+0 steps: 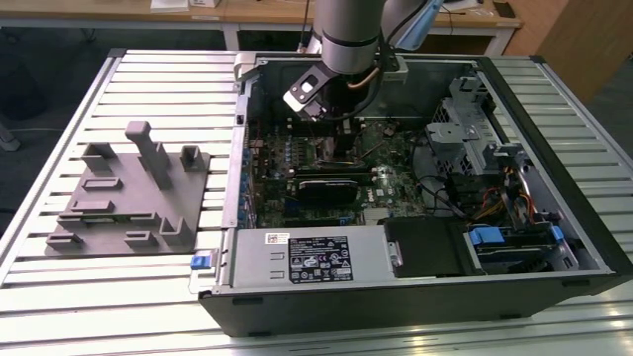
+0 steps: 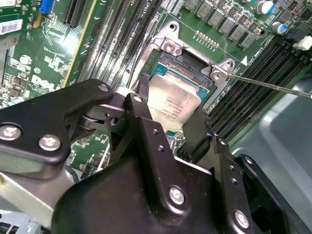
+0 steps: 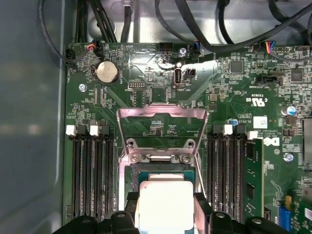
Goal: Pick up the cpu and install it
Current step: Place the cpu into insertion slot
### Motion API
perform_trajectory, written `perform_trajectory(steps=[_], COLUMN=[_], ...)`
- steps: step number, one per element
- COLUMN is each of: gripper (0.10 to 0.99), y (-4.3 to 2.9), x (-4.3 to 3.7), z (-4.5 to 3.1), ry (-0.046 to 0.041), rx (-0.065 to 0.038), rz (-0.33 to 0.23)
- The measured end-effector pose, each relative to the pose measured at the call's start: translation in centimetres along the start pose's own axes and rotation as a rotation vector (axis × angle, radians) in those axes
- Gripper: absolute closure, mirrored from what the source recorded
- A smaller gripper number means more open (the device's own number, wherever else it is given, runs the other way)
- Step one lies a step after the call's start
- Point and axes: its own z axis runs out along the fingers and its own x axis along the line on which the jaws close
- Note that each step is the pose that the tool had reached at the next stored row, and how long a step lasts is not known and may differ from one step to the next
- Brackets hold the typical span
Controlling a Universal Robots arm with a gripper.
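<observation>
From my station the arm [image 1: 348, 37] reaches down into the open case [image 1: 554, 126], which lies on its side on the slatted table [image 1: 59, 311], with the grey holder [image 1: 129, 193] well apart at the exterior view's left. In both wrist views the gripper [image 2: 170, 119] [image 3: 165, 214] sits low over the motherboard [image 3: 234, 97], and I see its jaws closed on the cpu [image 2: 178, 105] [image 3: 165, 204], with a black finger [image 2: 146, 131] pressed against each of two opposite edges. The cpu, pale top up, is at the socket [image 2: 190, 61] [image 3: 161, 173], inside its metal frame. I cannot tell whether it is fully seated or held just above the contacts. The load plate [image 3: 163, 114] stands swung open behind the socket, and the thin lever [image 2: 273, 85] sticks out to one side. Memory slots [image 3: 92, 165] flank the socket on both sides, and a coin battery [image 3: 107, 72] sits further up the board.
</observation>
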Motion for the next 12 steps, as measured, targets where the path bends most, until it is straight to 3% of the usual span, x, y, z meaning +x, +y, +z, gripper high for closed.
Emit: perform_trajectory(steps=[12], gripper=[0.557], y=[-0.04], x=[0.12], z=[0.77], ry=[-0.0003], rx=[0.000], rz=[0.012])
